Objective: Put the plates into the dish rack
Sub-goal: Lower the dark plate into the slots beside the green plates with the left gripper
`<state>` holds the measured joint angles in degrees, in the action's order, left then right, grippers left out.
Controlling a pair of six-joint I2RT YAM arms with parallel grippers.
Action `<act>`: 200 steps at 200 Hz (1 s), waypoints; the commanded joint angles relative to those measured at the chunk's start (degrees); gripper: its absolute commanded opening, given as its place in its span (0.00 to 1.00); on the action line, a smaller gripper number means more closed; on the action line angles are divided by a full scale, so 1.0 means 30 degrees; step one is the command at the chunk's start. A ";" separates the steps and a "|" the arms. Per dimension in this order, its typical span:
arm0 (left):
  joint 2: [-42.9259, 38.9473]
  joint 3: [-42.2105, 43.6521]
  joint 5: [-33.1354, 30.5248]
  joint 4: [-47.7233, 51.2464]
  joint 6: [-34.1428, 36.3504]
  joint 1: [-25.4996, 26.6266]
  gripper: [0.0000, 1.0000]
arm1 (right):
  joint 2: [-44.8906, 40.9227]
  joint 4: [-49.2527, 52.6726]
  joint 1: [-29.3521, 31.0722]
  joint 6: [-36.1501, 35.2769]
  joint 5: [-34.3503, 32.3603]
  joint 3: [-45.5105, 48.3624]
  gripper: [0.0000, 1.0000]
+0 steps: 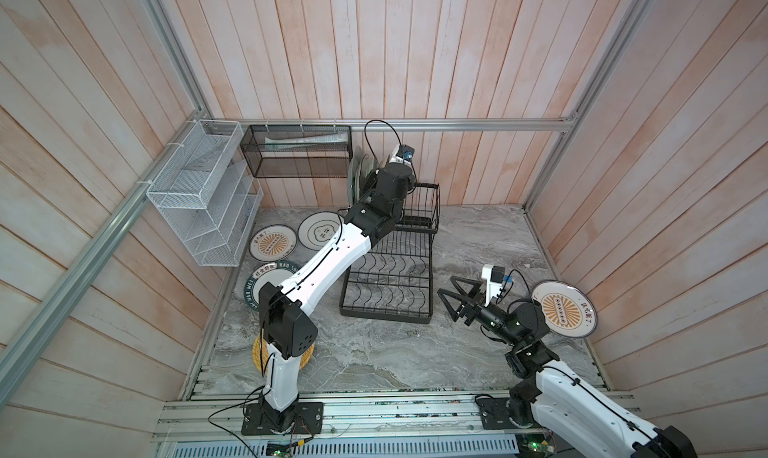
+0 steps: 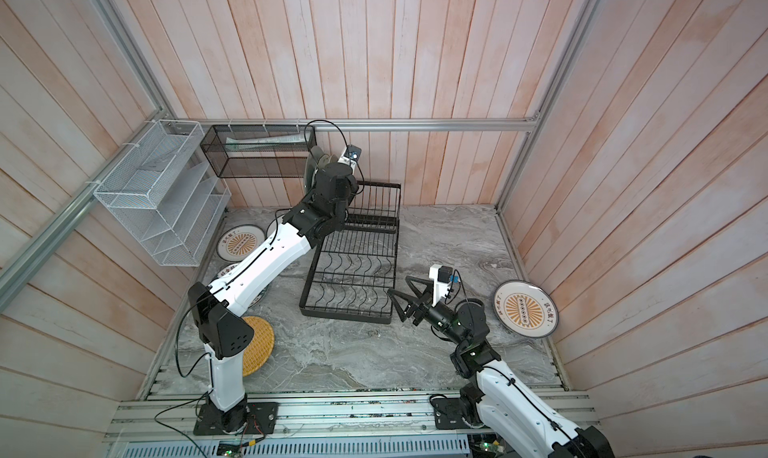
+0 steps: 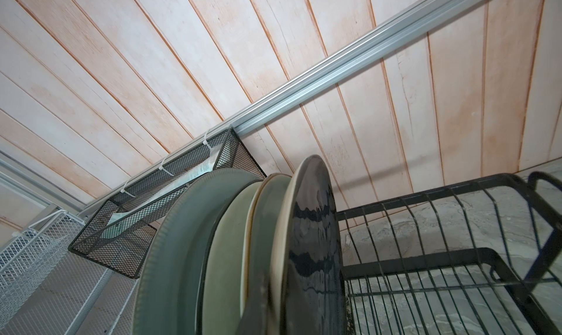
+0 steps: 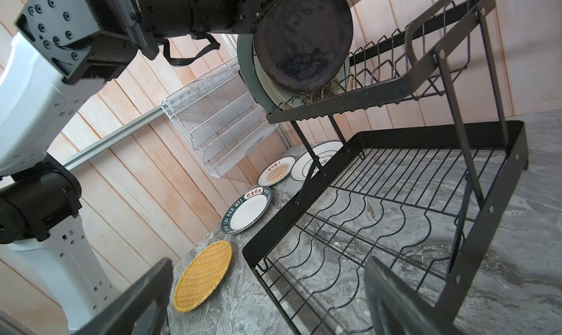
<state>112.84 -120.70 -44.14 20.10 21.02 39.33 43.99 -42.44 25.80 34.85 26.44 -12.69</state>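
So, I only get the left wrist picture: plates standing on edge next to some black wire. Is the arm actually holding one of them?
Observer: Yes. In the right wrist view the left gripper is shut on the top rim of the black plate, which stands in the upper tier of the dish rack.
Operator: Are more plates waiting?
Observer: Five lie flat on the table: four on the left, among them the yellow ribbed plate, and a sunburst plate by the right arm.
Operator: What is that other arm doing?
Observer: The right gripper hangs open beside the rack's lower tier, holding nothing.
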 commanded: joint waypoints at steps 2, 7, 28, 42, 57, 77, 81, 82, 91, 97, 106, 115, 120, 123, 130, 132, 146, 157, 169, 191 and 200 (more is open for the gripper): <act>0.0102 -0.0947 -0.0566 -0.1791 -0.0203 0.0317 0.00 | -0.0072 -0.0558 0.0100 -0.0133 0.0027 -0.0119 0.98; 0.0220 -0.0996 -0.0578 -0.1676 -0.0319 0.0389 0.00 | -0.0048 -0.0535 0.0100 -0.0133 0.0033 -0.0123 0.98; 0.0851 -0.1499 -0.1186 -0.1327 -0.0461 0.0627 0.00 | -0.0073 -0.0446 0.0130 -0.0162 0.0008 -0.0190 0.98; 0.1314 -0.2024 -0.1379 -0.0790 -0.0855 0.0655 0.00 | -0.0101 -0.0422 0.0126 -0.0162 -0.0003 -0.0184 0.98; 0.1792 -0.2686 -0.1743 -0.0216 -0.1248 0.0687 0.00 | -0.0095 -0.0412 0.0130 -0.0176 0.0006 -0.0180 0.98; 0.2097 -0.2906 -0.2218 -0.0033 -0.1358 0.0687 0.00 | -0.0189 -0.0302 0.0128 -0.0218 -0.0019 -0.0212 0.98; 0.2108 -0.2876 -0.2178 -0.0022 -0.1393 0.0688 0.00 | -0.0215 -0.0302 0.0144 -0.0220 -0.0037 -0.0222 0.98; 0.2111 -0.2883 -0.2155 -0.0021 -0.1401 0.0703 0.00 | -0.0217 -0.0286 0.0122 -0.0220 -0.0045 -0.0208 0.98; 0.2092 -0.2763 -0.1967 0.0039 -0.1483 0.0665 0.00 | -0.0276 -0.0242 0.0130 -0.0250 -0.0059 -0.0219 0.98; 0.2071 -0.2694 -0.1942 0.0075 -0.1539 0.0667 0.00 | -0.0306 -0.0226 0.0130 -0.0250 -0.0065 -0.0213 0.98; 0.2111 -0.2714 -0.1913 0.0210 -0.1657 0.0662 0.00 | -0.0336 -0.0180 0.0129 -0.0278 -0.0103 -0.0228 0.98; 0.2085 -0.2716 -0.1859 0.0491 -0.1918 0.0659 0.00 | -0.0365 -0.0144 0.0130 -0.0279 -0.0082 -0.0232 0.98; 0.2031 -0.2716 -0.1749 0.0722 -0.2168 0.0659 0.00 | -0.0376 -0.0142 0.0130 -0.0279 -0.0078 -0.0272 0.98; 0.2012 -0.2740 -0.1663 0.0882 -0.2347 0.0622 0.00 | -0.0367 -0.0140 0.0130 -0.0279 -0.0077 -0.0252 0.98; 0.1924 -0.2831 -0.1338 0.1414 -0.2981 0.0587 0.00 | -0.0365 -0.0095 0.0130 -0.0279 -0.0081 -0.0277 0.98; 0.1913 -0.2846 -0.1223 0.1569 -0.3187 0.0575 0.00 | -0.0365 -0.0115 0.0130 -0.0305 -0.0067 -0.0282 0.98; 0.1656 -0.2894 -0.0362 0.2670 -0.4614 0.0385 0.00 | -0.0367 -0.0062 0.0130 -0.0308 -0.0111 -0.0286 0.98; 0.1431 -0.2864 0.0422 0.3397 -0.5645 0.0188 0.00 | -0.0366 -0.0061 0.0130 -0.0308 -0.0113 -0.0312 0.98; 0.1212 -0.2848 0.1347 0.4154 -0.6830 -0.0052 0.00 | -0.0337 -0.0049 0.0130 -0.0308 -0.0096 -0.0297 0.98; 0.0846 -0.2490 0.2368 0.4784 -0.8011 -0.0425 0.00 | -0.0307 0.0006 0.0130 -0.0301 -0.0107 -0.0316 0.98; 0.0702 -0.2267 0.2430 0.4706 -0.8070 -0.0497 0.03 | -0.0322 0.0024 0.0130 -0.0301 -0.0103 -0.0312 0.98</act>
<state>117.97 -127.11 -42.92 32.88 3.95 38.24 43.57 -42.37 25.85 34.63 26.44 -12.69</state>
